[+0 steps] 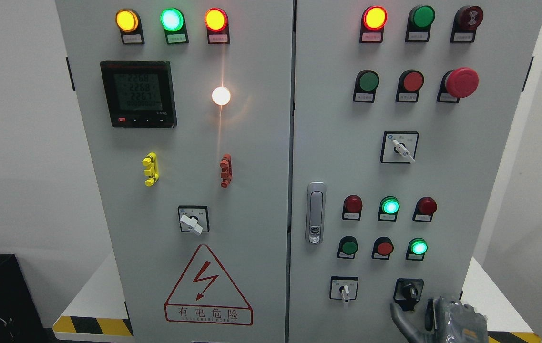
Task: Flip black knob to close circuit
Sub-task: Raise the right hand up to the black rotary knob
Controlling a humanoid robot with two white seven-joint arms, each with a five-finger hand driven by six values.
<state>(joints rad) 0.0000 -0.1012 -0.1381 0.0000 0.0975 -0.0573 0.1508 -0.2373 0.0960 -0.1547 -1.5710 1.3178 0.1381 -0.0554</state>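
White wall behind grey metal cabinet (251,190); warning triangle (208,286) reads "有电危险". Right hand (435,317) just below black rotary knob (410,290), fingers extended, holding nothing.

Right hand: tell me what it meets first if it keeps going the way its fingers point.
Probably the black knob. The right hand sits just below it, one finger reaching up toward it; depth is unclear.
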